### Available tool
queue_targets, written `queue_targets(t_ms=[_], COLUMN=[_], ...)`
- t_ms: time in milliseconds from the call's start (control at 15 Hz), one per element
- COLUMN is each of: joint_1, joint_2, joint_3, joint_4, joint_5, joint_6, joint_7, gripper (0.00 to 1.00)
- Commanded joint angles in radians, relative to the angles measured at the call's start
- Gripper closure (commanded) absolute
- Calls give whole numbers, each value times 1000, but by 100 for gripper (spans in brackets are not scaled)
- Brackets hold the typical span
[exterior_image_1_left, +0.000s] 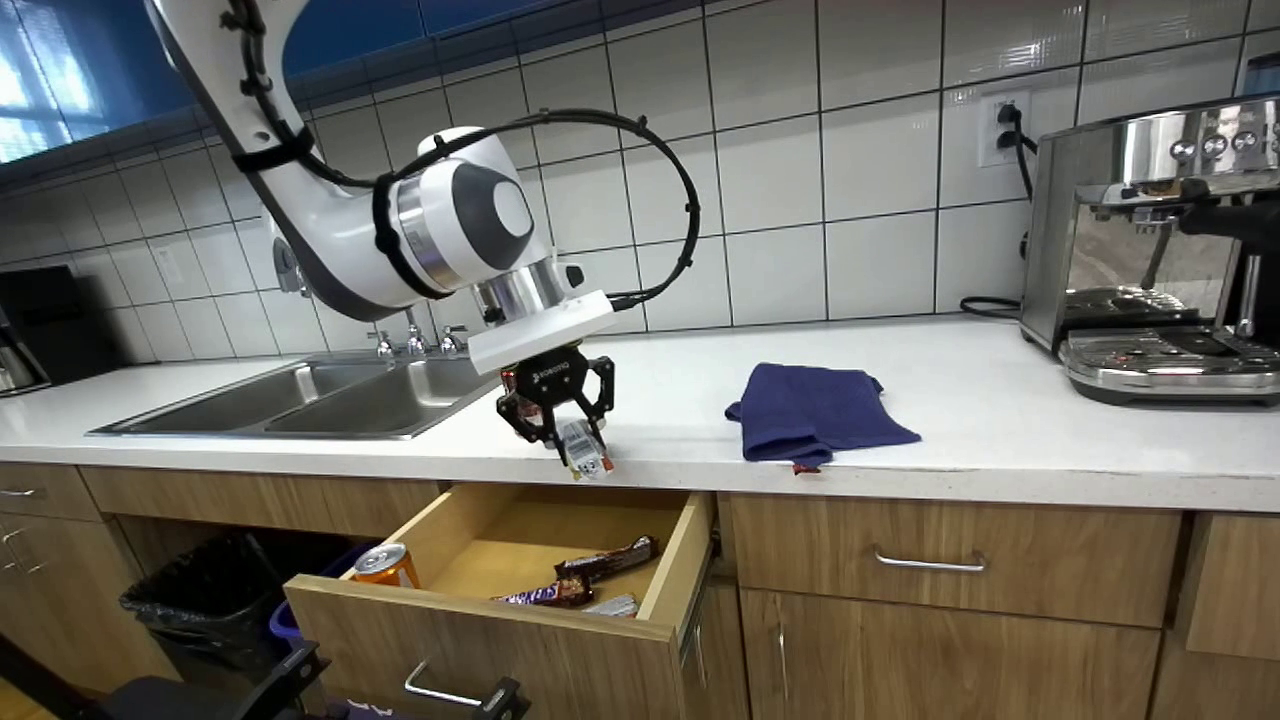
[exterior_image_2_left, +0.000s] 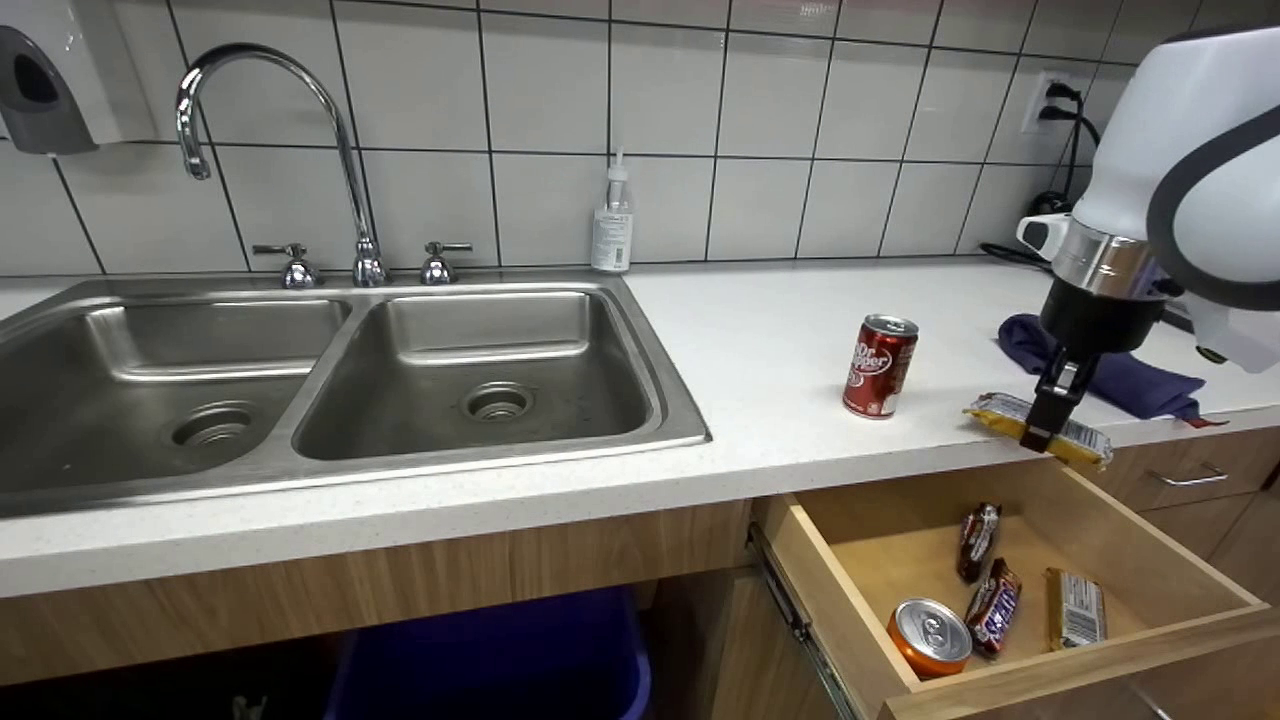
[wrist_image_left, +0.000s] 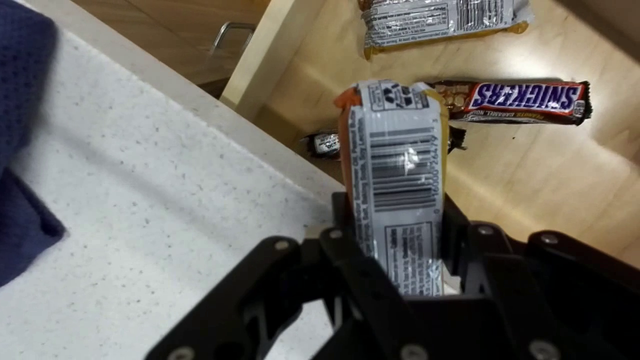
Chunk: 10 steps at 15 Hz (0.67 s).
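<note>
- pincer narrow, gripping a snack bar across its short width, probably because it's too long the other way
- snack bar held above the front edge of the worktop, one end over the drawer
- drawer pulled out, likely for reaching in; orange can upright, chocolate bars loose inside
- red can stands between sink and cloth, cloth at the front edge
- white worktop, tiled wall behind, coffee machine beyond the cloth
</note>
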Motion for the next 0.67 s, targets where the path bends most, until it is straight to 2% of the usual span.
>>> queue_targets(t_ms=[0, 600], joint_1=[8, 1], joint_2=[-84, -105], joint_3=[-13, 0], joint_4=[-86, -144], joint_5=[-42, -33], joint_6=[33, 18], joint_7=[6, -75], gripper=[83, 83])
